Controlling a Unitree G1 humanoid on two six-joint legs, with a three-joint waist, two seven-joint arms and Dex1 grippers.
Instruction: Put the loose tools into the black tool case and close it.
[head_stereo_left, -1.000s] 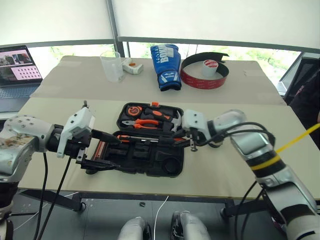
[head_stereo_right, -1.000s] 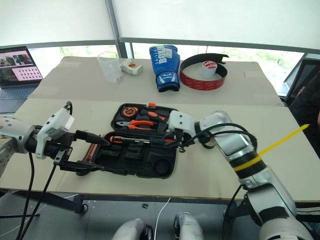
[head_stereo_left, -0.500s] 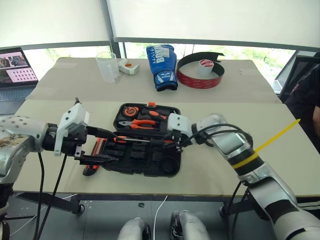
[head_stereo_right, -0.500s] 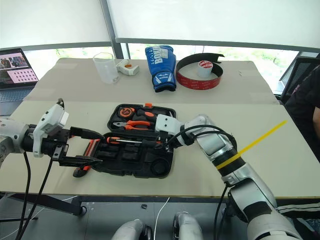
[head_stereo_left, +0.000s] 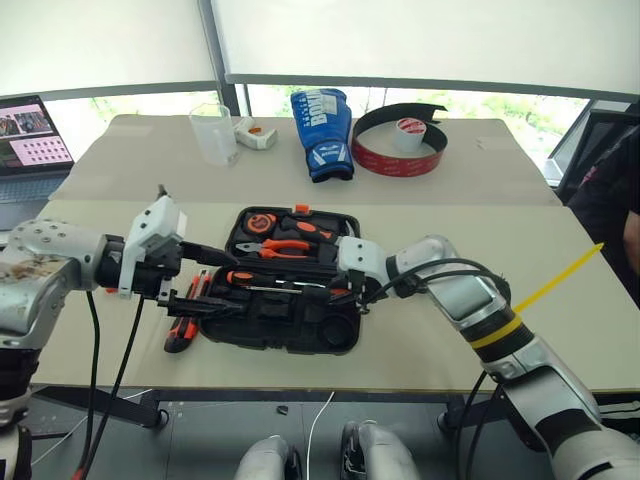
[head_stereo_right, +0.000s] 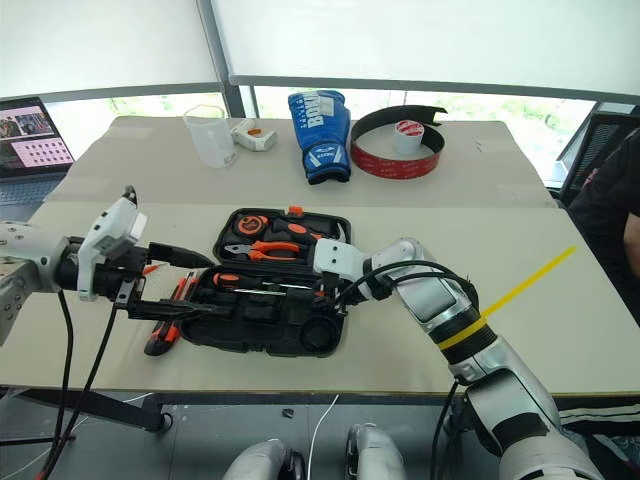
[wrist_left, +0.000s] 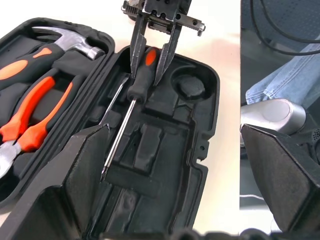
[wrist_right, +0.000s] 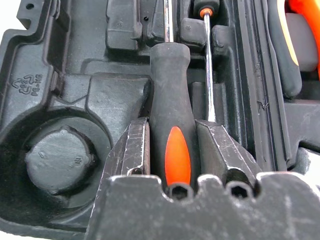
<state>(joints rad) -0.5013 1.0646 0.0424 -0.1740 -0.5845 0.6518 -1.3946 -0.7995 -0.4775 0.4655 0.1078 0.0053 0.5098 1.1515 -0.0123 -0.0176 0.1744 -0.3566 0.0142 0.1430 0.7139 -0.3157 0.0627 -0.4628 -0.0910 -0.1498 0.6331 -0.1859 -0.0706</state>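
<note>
The right tool is pinching a black-and-orange screwdriver, seating it in the black tool case; releasing comes next. The left tool is hovering spread.

Beige table | centre: open black plastic tool case | near left: red-and-black utility knife | far: clear cup, blue glove, red-and-black curved band

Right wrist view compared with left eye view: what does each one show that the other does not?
Right wrist view alone: a round knob in a recess of the case. Left eye view alone: the left gripper, open, a tool on the table beside the case, the boxing glove. Both: the right gripper shut on a black-and-orange screwdriver over the open case.
</note>
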